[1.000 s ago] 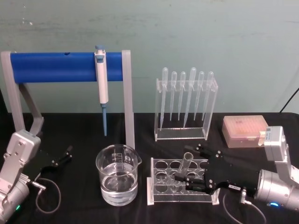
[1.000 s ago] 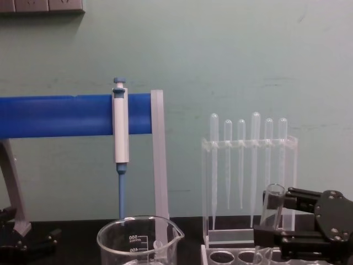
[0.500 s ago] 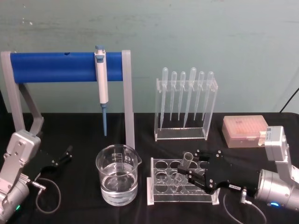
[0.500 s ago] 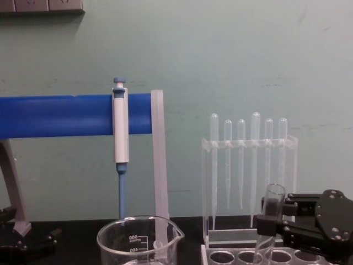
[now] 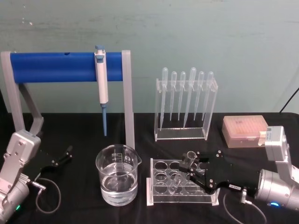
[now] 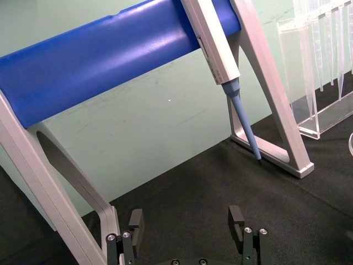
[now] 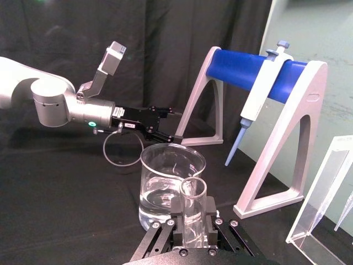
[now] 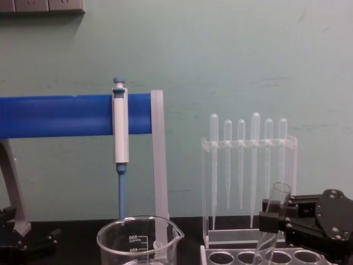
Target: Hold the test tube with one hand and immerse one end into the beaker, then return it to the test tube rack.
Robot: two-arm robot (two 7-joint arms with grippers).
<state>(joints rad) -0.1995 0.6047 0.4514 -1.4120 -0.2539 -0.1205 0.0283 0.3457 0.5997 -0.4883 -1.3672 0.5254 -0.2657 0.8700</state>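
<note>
Glass test tube (image 5: 188, 157) leans toward 1 o'clock in the rack (image 5: 161, 196), my right gripper (image 5: 190, 171) clamped on it, left gripper (image 5: 65, 155) parked wide open at the beaker's (image 5: 117, 181) 9 o'clock.

We could read two graduation numbers, "500" above "400", printed in white on the glass wall of the beaker (image 8: 138, 243) in the chest view. The finer marks on it in the head view were too small for us to read. A small white label sat on the black body of the right gripper (image 5: 189, 171), and another on the left gripper (image 7: 174, 128), but we could make out no letters on either.
</note>
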